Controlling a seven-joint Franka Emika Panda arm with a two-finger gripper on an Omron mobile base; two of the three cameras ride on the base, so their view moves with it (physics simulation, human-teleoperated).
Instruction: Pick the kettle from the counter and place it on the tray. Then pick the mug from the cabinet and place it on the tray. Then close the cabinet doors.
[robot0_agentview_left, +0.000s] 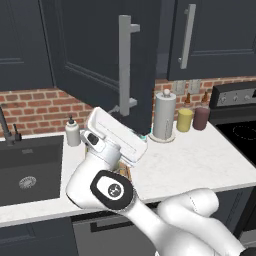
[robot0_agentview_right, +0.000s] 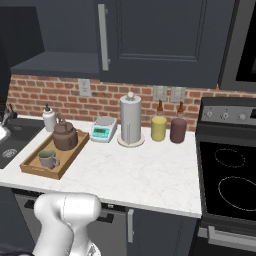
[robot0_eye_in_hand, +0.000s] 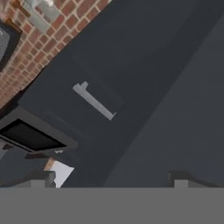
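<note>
Squat dark-brown kettle (robot0_agentview_right: 65, 136) and grey-beige mug (robot0_agentview_right: 47, 158) are both sitting on the light-wood rectangular tray (robot0_agentview_right: 35, 167) on the white marble tabletop (robot0_agentview_right: 145, 167). Jaws are standing wide apart, gripping nothing, facing a dark navy-grey cabinet door (robot0_eye_in_hand: 131, 87) with silver bar handle (robot0_eye_in_hand: 94, 101). One door (robot0_agentview_left: 107, 60) is hanging open over the tabletop.

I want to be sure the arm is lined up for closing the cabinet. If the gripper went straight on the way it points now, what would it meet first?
Most likely the dark panelled cabinet door, near its silver bar handle; how far off it is cannot be judged.
</note>
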